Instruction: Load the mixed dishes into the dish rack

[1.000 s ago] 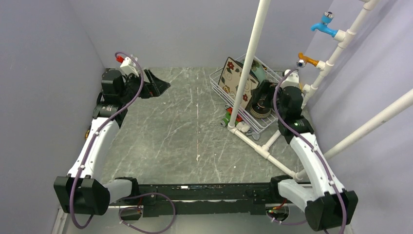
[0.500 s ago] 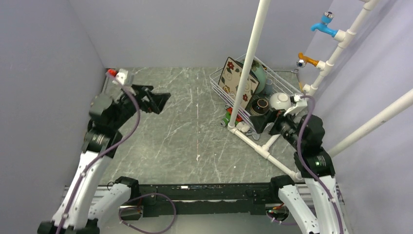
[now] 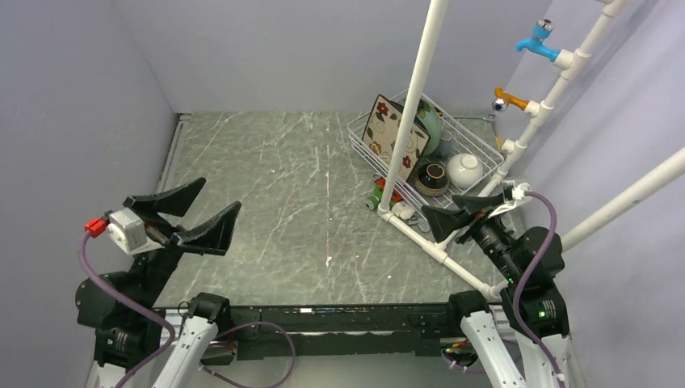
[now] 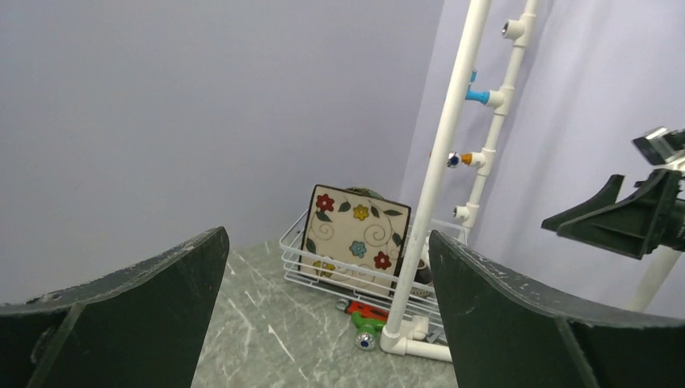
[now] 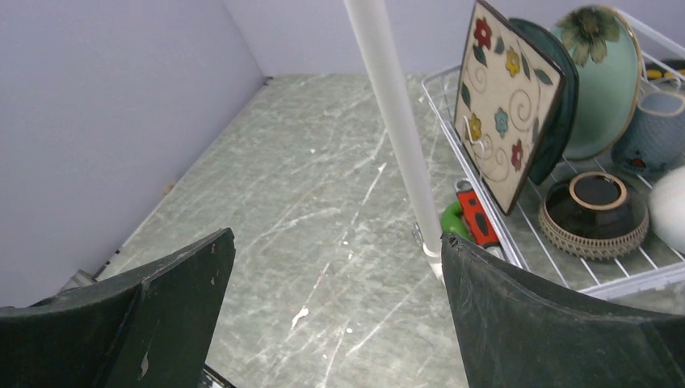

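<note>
**Status check: six dishes racked, both grippers empty**

At the lower left of the top view, the left gripper (image 3: 220, 195) is hanging above the table (image 3: 283, 186). Its jaws are spread wide with nothing between them. I am judging this a parked pose, well apart from the load.

Just right of centre, the small red and green items (image 3: 377, 196) are lying on the table at the foot of the white pipe frame (image 3: 413, 101). I am leaving them out of the count.

Right of centre, toward the top, the dish rack (image 3: 354, 133) is holding every dish. The count is three plates, two bowls and one mug, six in all.
- The cream square plate with flowers (image 5: 505, 101), the teal square plate (image 5: 556, 121) and the mint-green round plate (image 5: 602, 77) are standing on edge, one behind the next. I am judging that this saves floor space.
- The small grey-white mug (image 5: 650, 133) is sitting just beside them.
- The brown glazed bowl (image 5: 594, 214) and the white bowl (image 5: 670, 202) are resting on the rack floor.

At the lower right, the right gripper (image 3: 439, 204) is hovering near the rack's near edge, with its jaws fully apart and empty. I am seeing no dish outside the rack, so I am judging the loading complete.
</note>
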